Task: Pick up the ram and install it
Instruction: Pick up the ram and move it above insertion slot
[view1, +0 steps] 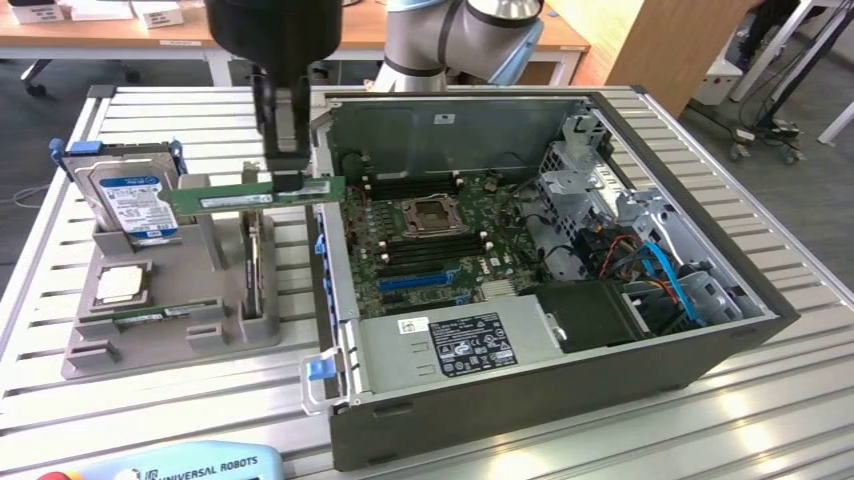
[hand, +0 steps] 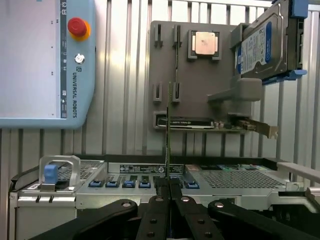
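One ram (view1: 227, 197) pinched in pincer (view1: 300, 186), beside open computer case (view1: 534, 400); wrist view: ram edge-on; exterior view: broadside, level.

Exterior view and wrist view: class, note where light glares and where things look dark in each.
Exterior view: glare whitens the table slats beside the computer case; the gripper, holding the ram, is a dark shape. Wrist view: even light on the grey tray; the processor chip shines pale.

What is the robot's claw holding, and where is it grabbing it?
The gripper is shut on the ram, the thin green stick, pinching it from above near its end toward the computer case.
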